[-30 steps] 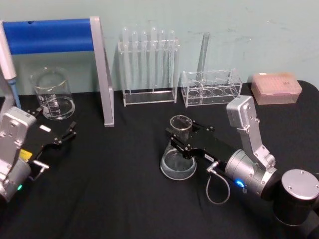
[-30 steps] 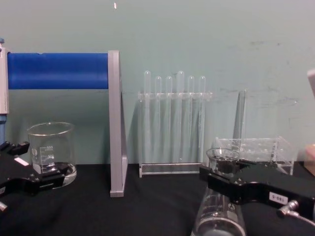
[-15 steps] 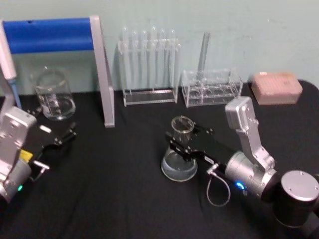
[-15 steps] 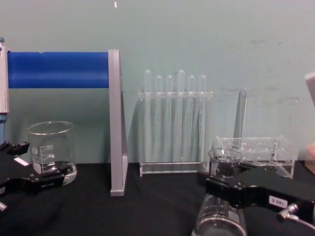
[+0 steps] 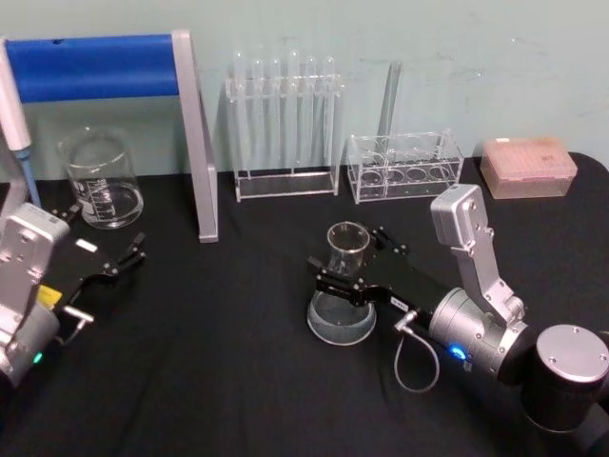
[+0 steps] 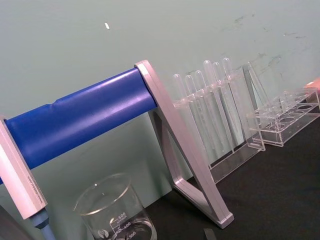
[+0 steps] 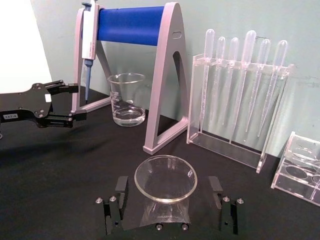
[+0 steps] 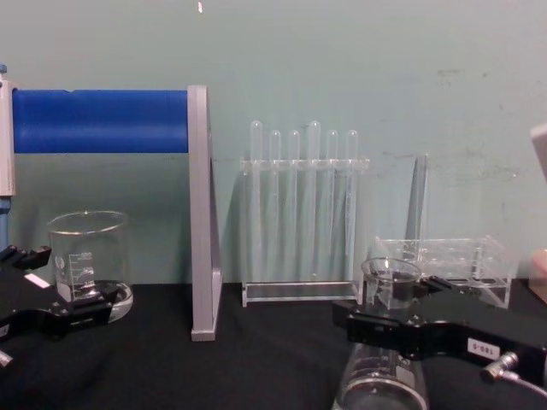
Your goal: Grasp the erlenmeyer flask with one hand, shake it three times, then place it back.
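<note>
Black cloth [image 5: 238,362] covers the table, and a pale green wall [image 8: 342,68] stands behind it.

Near the middle of the table sits the erlenmeyer flask [image 5: 343,303]. It is clear glass with a wide bottom and a thin neck. It stands upright on the cloth, with a little clear liquid at the bottom.

The right gripper [image 5: 354,267] reaches in from the right side. Its 2 black fingers [image 7: 114,209] are spread apart, 1 on each side of the flask's neck. In the right wrist view there is a gap between each finger and the glass, so the gripper has let go and is not squeezing the flask. A small white label and a silver plug with a thin cable sit on the gripper's body.

The left gripper [image 5: 108,249] is held above the left side of the table, well away from the flask. Its thin black fingers are apart and hold nothing.

A glass beaker [image 5: 100,181] stands at the back left, just behind the left gripper. Beside it is a stand with a blue bar [image 5: 95,67] and grey legs. A clear rack of long tubes [image 5: 284,124] stands at the back middle. A low clear rack [image 5: 404,167] is to its right, and a pink box [image 5: 528,167] sits at the far right.
</note>
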Available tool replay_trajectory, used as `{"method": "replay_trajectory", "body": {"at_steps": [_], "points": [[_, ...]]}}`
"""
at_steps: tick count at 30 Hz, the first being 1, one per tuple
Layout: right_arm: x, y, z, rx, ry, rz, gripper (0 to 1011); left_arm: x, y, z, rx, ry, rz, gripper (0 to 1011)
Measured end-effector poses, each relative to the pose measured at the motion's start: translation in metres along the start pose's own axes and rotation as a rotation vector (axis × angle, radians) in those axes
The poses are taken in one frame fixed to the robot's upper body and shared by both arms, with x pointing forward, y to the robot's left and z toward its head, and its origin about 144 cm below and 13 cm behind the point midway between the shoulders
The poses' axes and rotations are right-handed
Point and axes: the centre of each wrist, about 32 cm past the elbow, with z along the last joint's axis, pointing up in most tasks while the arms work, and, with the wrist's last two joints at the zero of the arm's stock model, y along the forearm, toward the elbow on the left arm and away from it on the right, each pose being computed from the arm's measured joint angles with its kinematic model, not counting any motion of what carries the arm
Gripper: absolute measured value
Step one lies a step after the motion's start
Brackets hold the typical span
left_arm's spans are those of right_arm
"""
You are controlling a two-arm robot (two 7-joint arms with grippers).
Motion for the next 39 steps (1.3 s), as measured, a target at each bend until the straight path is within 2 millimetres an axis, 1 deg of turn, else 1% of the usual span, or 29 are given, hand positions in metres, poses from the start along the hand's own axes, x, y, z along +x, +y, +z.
{"method": "replay_trajectory", "body": {"at_steps": [1, 15, 21, 24, 26, 27, 32, 34, 36, 37, 39], "points": [[0.000, 0.000, 0.000, 0.000, 0.000, 0.000, 1003, 0.000, 0.000, 0.000, 0.000, 0.000, 0.000, 1001], [0.000, 0.000, 0.000, 0.002, 0.000, 0.001, 1000, 0.000, 0.000, 0.000, 0.000, 0.000, 0.000, 1001], [0.004, -0.007, -0.001, -0.017, 0.001, 0.000, 1000, 0.000, 0.000, 0.000, 0.000, 0.000, 0.000, 1001], [0.006, -0.013, -0.003, -0.030, 0.003, 0.000, 1000, 0.000, 0.000, 0.000, 0.000, 0.000, 0.000, 1001], [0.008, -0.021, -0.004, -0.038, 0.004, 0.003, 1000, 0.000, 0.000, 0.000, 0.000, 0.000, 0.000, 1001], [0.008, -0.021, -0.004, -0.038, 0.004, 0.003, 1000, 0.000, 0.000, 0.000, 0.000, 0.000, 0.000, 1001], [0.012, -0.040, -0.004, -0.044, -0.006, 0.014, 1000, 0.000, 0.000, 0.000, 0.000, 0.000, 0.000, 1001], [0.012, -0.042, -0.004, -0.044, -0.008, 0.015, 1000, 0.000, 0.000, 0.000, 0.000, 0.000, 0.000, 1001], [0.014, -0.052, -0.005, -0.046, -0.016, 0.017, 1000, 0.000, 0.000, 0.000, 0.000, 0.000, 0.000, 1001], [0.014, -0.052, -0.005, -0.046, -0.016, 0.017, 1000, 0.000, 0.000, 0.000, 0.000, 0.000, 0.000, 1000], [0.016, -0.059, -0.005, -0.048, -0.021, 0.010, 1000, 0.000, 0.000, 0.000, 0.000, 0.000, 0.000, 1001]]}}
